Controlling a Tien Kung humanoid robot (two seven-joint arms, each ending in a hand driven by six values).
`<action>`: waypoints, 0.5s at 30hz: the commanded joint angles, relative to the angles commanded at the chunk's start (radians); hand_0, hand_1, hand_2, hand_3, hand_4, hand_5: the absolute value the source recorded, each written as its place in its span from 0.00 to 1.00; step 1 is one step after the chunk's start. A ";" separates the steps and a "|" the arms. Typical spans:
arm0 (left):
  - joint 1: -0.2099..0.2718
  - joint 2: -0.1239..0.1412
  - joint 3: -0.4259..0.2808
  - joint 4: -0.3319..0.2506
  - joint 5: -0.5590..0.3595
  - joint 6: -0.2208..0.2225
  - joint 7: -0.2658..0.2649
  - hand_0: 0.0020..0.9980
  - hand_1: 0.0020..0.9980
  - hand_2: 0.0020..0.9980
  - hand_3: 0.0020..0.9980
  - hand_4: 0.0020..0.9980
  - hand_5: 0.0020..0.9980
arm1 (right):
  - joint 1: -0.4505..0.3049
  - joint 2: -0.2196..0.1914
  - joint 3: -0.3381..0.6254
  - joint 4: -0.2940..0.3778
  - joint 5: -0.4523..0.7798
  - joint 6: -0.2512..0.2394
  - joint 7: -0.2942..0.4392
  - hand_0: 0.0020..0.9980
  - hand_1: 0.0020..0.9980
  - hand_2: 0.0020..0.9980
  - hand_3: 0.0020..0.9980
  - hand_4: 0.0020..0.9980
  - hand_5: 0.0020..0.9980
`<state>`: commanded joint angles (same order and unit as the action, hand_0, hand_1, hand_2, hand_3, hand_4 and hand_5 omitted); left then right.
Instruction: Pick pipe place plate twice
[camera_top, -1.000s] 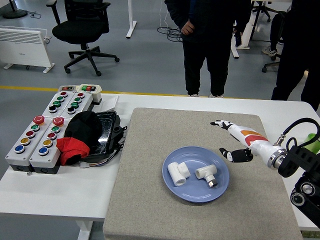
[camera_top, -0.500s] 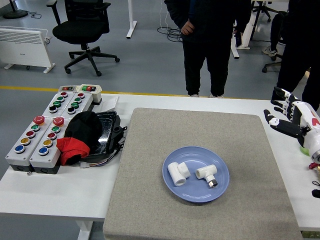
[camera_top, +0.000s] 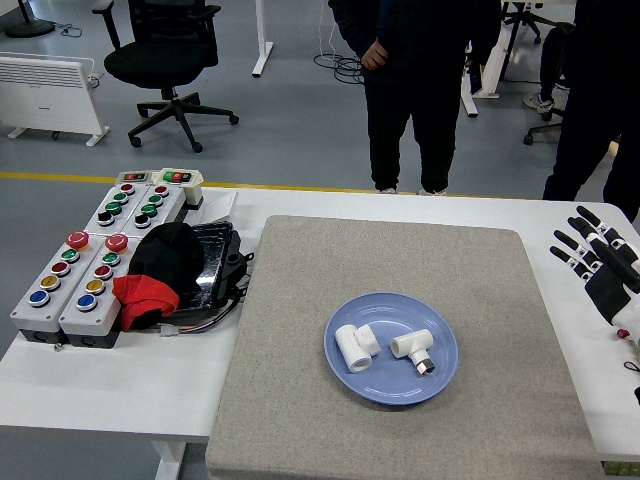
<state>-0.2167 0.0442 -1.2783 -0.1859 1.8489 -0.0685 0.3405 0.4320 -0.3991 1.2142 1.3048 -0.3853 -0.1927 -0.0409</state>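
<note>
Since a second ago the right hand (camera_top: 600, 268) has pulled back from just beside the plate to the table's right edge, where it now hangs over the bare white top, well apart from the plate. Its fingers (camera_top: 572, 244) are spread and straight, pointing up and to the left, and they hold nothing. Neither pipe piece has moved in that time.

Both white pipe pieces lie inside the blue plate (camera_top: 347, 372). One is a T-shaped piece (camera_top: 354, 346) on the plate's left half; the other is a smaller fitting (camera_top: 413, 347) with a dark metal end, on the right half. They are near each other, though whether they touch cannot be told. The plate sits on a grey mat (camera_top: 300, 300) that covers the middle of the white table (camera_top: 120, 385), about at the mat's centre.

To the left of the mat, on the table top, lies a black tray (camera_top: 212, 262) with a black and red cloth (camera_top: 152, 275) heaped over its left part. Further left stand grey button boxes (camera_top: 75, 280) with red, green, yellow and blue buttons, two in front and two behind.

Beyond the table's far side a person in dark clothes (camera_top: 415, 90) stands on the grey floor, one hand (camera_top: 375, 53) at waist height. An office chair (camera_top: 165, 60) stands at upper left.
</note>
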 joint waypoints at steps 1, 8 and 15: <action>0.000 0.000 0.000 0.000 0.000 0.000 0.000 0.73 0.74 0.70 0.65 0.41 1.00 | 0.000 0.000 0.000 0.000 0.001 0.000 0.000 0.85 0.81 0.91 0.86 0.59 0.52; -0.004 0.001 0.002 0.000 -0.008 0.000 0.002 0.73 0.74 0.70 0.65 0.41 1.00 | 0.003 0.002 0.003 -0.001 0.009 -0.009 -0.006 0.85 0.81 0.91 0.86 0.59 0.53; -0.007 0.002 0.005 0.000 -0.012 0.001 0.003 0.73 0.74 0.70 0.65 0.41 1.00 | 0.004 0.001 0.006 -0.006 0.015 -0.006 -0.012 0.85 0.81 0.91 0.86 0.58 0.53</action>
<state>-0.2237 0.0458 -1.2737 -0.1856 1.8368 -0.0674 0.3432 0.4358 -0.3979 1.2207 1.2991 -0.3704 -0.1986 -0.0525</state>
